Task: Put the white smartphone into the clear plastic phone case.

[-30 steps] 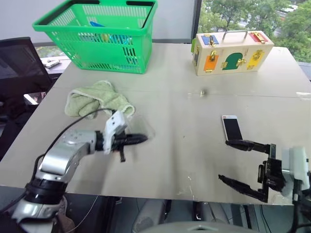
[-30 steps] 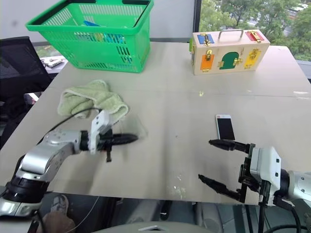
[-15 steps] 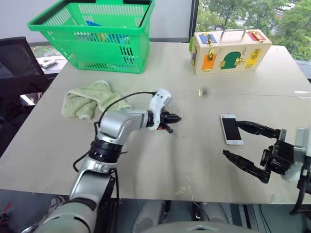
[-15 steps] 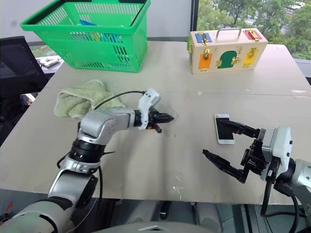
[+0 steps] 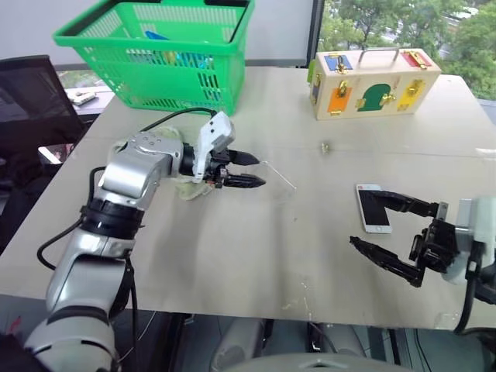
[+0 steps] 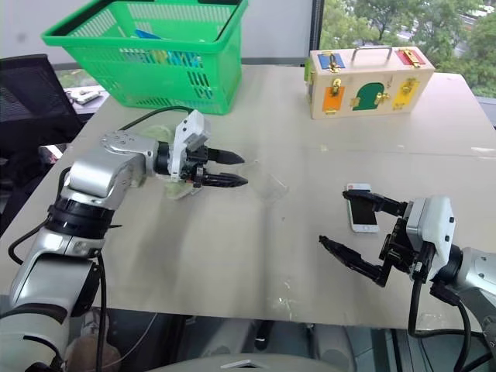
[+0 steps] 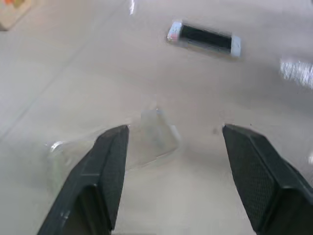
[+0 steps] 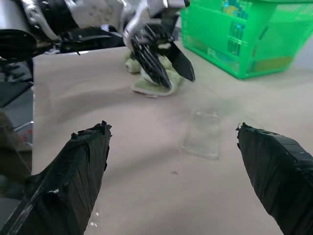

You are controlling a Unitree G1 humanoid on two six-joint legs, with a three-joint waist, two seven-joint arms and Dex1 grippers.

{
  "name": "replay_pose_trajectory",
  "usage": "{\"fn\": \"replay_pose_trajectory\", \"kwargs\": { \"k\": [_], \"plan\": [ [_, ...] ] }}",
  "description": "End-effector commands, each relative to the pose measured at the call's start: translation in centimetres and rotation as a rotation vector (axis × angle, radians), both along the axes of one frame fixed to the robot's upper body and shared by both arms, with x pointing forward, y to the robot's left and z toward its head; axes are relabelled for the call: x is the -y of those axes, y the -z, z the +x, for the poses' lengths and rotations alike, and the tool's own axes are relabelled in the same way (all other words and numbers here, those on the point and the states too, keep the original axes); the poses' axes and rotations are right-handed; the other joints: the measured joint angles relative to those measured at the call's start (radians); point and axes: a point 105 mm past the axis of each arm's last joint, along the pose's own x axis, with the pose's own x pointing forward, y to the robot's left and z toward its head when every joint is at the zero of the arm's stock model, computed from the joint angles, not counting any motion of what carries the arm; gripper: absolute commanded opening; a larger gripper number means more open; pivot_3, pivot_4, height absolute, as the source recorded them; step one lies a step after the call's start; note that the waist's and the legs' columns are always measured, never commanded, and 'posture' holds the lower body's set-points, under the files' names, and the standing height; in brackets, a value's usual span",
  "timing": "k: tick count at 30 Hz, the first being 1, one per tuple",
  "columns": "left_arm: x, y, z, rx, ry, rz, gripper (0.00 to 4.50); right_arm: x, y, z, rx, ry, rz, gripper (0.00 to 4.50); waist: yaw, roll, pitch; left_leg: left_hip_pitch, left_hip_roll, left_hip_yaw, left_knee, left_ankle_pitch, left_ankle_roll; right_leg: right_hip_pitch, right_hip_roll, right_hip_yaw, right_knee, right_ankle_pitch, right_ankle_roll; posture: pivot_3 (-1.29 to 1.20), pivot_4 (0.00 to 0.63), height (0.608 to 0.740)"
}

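Note:
The white smartphone (image 5: 372, 208) lies flat, screen up, on the right of the table (image 5: 232, 256). My right gripper (image 5: 367, 218) is open around its near end, one finger over the phone and the other well in front of it. The clear plastic phone case (image 5: 279, 177) lies on the table's middle, seen faintly by its glossy edges. My left gripper (image 5: 249, 170) hovers just left of it, open and holding nothing. From the left wrist, the case (image 7: 146, 142) lies between and beyond the fingers, with the phone (image 7: 203, 38) farther off. The right wrist view has the case (image 8: 203, 134) flat on the table.
A green basket (image 5: 155, 54) stands at the back left. At the back right is a wooden latch box (image 5: 372, 81). A green towel (image 6: 180, 188) lies under my left forearm. A black chair (image 5: 27, 101) stands off the table's left edge.
My left gripper carried the case from the near left to the table's middle, opened and let it go. It now sits raised, just left of the case. The right gripper has stayed open.

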Motion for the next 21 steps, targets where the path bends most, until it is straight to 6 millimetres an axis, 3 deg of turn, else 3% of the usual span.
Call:
{"fn": "replay_pose_trajectory", "kwargs": {
  "k": [1, 5, 13, 16, 20, 21],
  "plan": [
    [0.5, 0.0, 1.7, 0.091, 0.061, 0.058, 3.17, -0.1, -0.5, -0.4, 0.028, -0.013, -0.005, 4.5, 0.004, -0.002, 0.001, -0.001, 0.0, 0.0, 0.0, 0.0, 0.0, 0.0, 0.0, -0.001, 0.0, 0.0, 0.0, 0.0, 0.15, 0.74],
    [1.2, 1.9, 2.9, 0.116, 0.103, 0.148, 3.17, 0.1, -0.5, -1.0, 0.027, -0.002, -0.031, 4.5, -0.001, -0.006, 0.003, -0.003, 0.0, -0.001, 0.002, 0.001, 0.003, 0.0, 0.0, -0.002, 0.0, 0.002, 0.004, 0.0, 0.15, 0.74],
    [1.0, 4.5, 2.7, 0.109, 0.205, 0.315, 3.17, 0.2, -0.4, -2.4, 0.013, 0.034, -0.047, 4.5, -0.029, -0.007, 0.004, -0.003, 0.0, -0.002, 0.001, 0.001, 0.003, -0.001, 0.0, -0.003, 0.002, 0.002, 0.005, 0.0, 0.15, 0.74],
    [1.1, 4.8, 3.0, 0.112, 0.191, 0.328, 2.42, 0.1, -0.2, -2.9, 0.008, 0.059, -0.045, 4.5, -0.029, -0.007, 0.004, -0.001, 0.0, -0.002, 0.002, 0.001, 0.004, 0.001, 0.001, -0.003, 0.003, 0.002, 0.005, 0.0, 0.15, 0.74],
    [1.9, 4.2, 2.7, 0.052, 0.191, 0.248, 0.84, 0.2, 0.1, -3.5, 0.005, 0.092, -0.038, 4.5, -0.03, -0.007, 0.004, -0.001, 0.0, -0.003, 0.004, 0.001, 0.004, 0.002, 0.001, -0.005, 0.002, 0.002, 0.005, 0.0, 0.15, 0.74],
    [2.2, 3.7, 2.6, 0.029, 0.193, 0.209, 0.22, 0.2, 0.2, -3.6, 0.004, 0.097, -0.039, 4.5, -0.03, -0.007, 0.004, -0.001, 0.0, -0.003, 0.004, 0.001, 0.004, 0.002, 0.002, -0.005, 0.002, 0.002, 0.006, 0.0, 0.15, 0.74]
  ]
}}
